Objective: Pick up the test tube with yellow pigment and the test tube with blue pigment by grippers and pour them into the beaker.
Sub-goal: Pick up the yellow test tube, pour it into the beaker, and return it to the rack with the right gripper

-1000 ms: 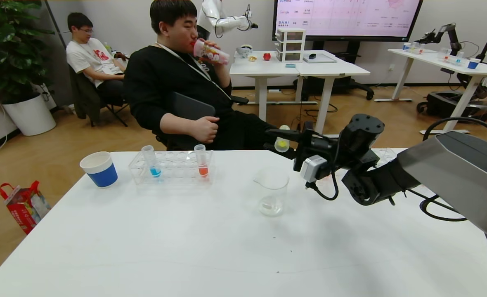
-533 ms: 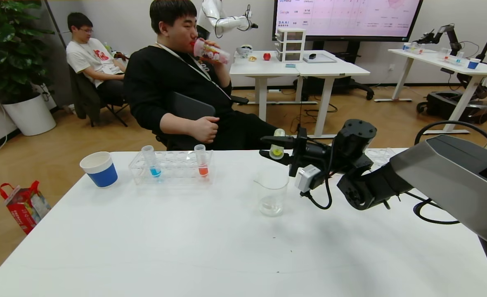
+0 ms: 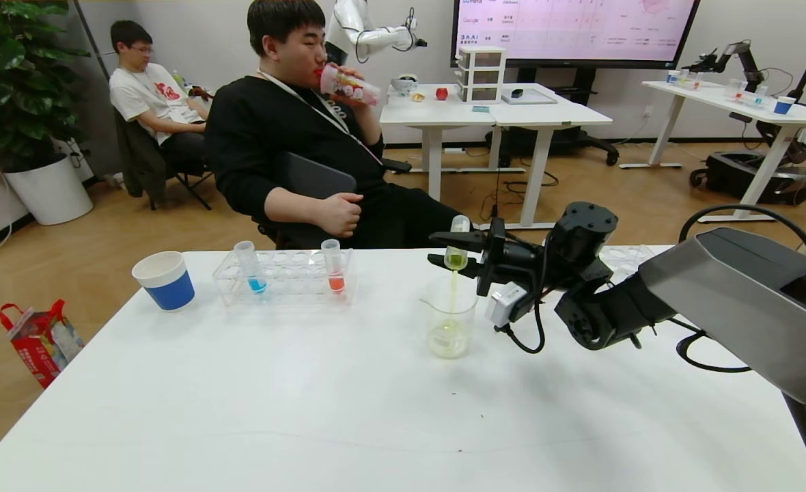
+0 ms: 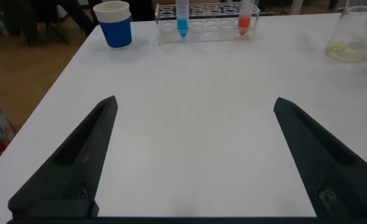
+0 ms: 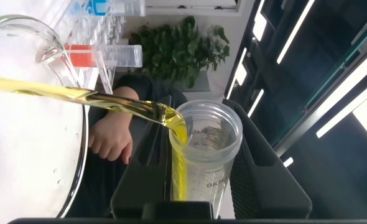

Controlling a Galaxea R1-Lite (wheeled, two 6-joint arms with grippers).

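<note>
Tipped further, the test tube with yellow pigment (image 3: pixel 456 253), clamped in right jaws, streams into the beaker (image 3: pixel 449 316); white table (image 3: pixel 307 410).

Bare table (image 3: pixel 348 410) before beaker (image 3: pixel 450 321)

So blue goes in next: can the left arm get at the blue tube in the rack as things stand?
Probably yes. The left pincer is open, with bare table between it and the blue tube, which stands upright at the rack's end.
</note>
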